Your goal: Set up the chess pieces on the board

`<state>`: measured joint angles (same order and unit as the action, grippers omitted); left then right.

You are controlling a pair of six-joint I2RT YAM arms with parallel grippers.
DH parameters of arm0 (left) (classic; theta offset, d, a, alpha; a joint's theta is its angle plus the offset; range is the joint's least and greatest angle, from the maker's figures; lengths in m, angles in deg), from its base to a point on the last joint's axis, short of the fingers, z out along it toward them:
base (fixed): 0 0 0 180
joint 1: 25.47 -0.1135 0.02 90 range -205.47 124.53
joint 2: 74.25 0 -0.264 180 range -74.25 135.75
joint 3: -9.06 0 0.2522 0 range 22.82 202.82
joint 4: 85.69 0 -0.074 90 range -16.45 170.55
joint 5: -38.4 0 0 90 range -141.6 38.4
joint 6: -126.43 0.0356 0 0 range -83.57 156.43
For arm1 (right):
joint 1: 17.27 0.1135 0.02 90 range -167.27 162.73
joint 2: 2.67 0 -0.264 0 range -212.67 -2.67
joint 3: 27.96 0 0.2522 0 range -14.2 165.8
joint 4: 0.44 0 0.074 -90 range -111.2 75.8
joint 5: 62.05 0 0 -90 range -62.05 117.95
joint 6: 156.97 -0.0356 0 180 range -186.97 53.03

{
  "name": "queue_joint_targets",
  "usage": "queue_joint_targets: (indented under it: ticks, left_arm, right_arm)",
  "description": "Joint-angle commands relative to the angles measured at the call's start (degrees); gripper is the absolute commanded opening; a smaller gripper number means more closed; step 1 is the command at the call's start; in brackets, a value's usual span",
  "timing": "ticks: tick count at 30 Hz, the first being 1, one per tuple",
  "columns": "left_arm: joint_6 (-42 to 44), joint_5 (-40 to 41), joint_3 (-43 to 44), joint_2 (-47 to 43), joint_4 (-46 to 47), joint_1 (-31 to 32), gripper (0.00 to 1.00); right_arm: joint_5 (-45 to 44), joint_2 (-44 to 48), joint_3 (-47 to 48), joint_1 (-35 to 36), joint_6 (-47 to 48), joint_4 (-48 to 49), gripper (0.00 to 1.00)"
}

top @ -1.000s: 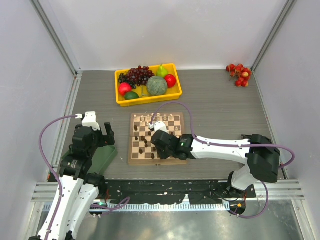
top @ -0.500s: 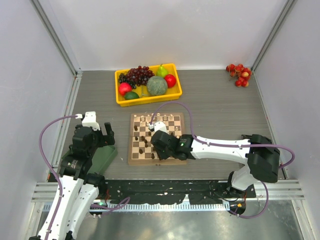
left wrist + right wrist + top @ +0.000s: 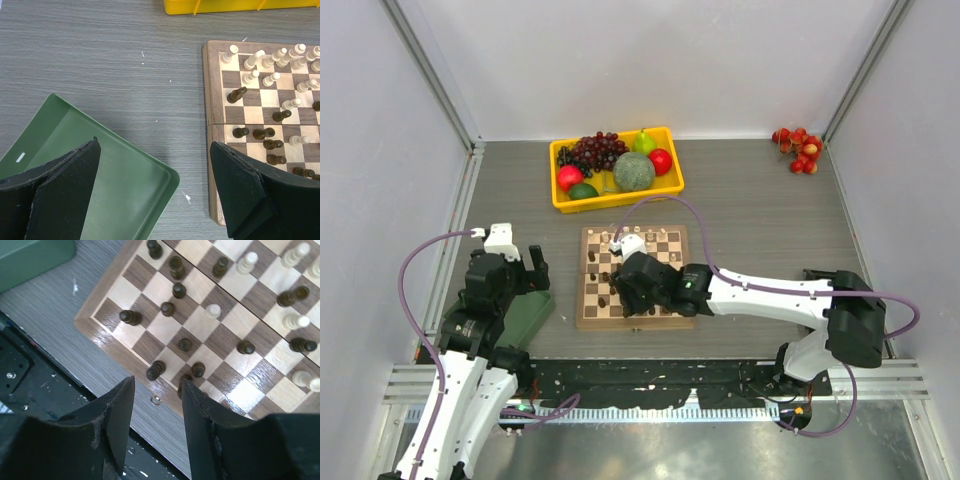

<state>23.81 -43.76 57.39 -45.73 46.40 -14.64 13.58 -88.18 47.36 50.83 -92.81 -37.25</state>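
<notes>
Jaws of the left gripper [image 3: 153, 145] spread wide at the lower left of the top view, gripping nothing, above the corner of a green tray [image 3: 135, 185], its floor partly hidden behind the black fingers [image 3: 65, 190]. Just right, right gripper [image 3: 157, 382] over the near rim of the board [image 3: 212, 100], parted, nothing between; one dark piece half hidden behind a fingertip [image 3: 192, 400]. Chess pieces [image 3: 236, 94] scattered across the squares, pale ones mostly in the far rows, several masked by the right arm [image 3: 760, 295]. Farther up, yellow tray [image 3: 620, 200] holding dark grapes [image 3: 595, 150], melon [image 3: 634, 171], pear [image 3: 644, 142], red fruits [image 3: 661, 161]. Red cluster [image 3: 797, 148] at the upper right, too small to identify.
</notes>
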Motion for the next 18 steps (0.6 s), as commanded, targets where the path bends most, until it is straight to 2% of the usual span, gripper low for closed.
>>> queue_joint_targets:
  ticks: [1,8,18]
  left_arm:
    - [0.58,-0.89,-0.03,-0.12,1.37,0.16,0.99]
    - [0.58,-0.80,-0.11,-0.12,1.46,0.16,0.99]
    - [0.67,-0.98,-0.11,-0.30,1.46,0.16,0.99]
  right_arm:
    - [4.43,-1.93,4.09,0.55,2.73,2.83,0.49]
    - [5.41,-7.64,6.38,0.90,2.03,0.90,0.47]
    - [4.18,-9.93,7.35,0.90,1.06,-2.35,0.45]
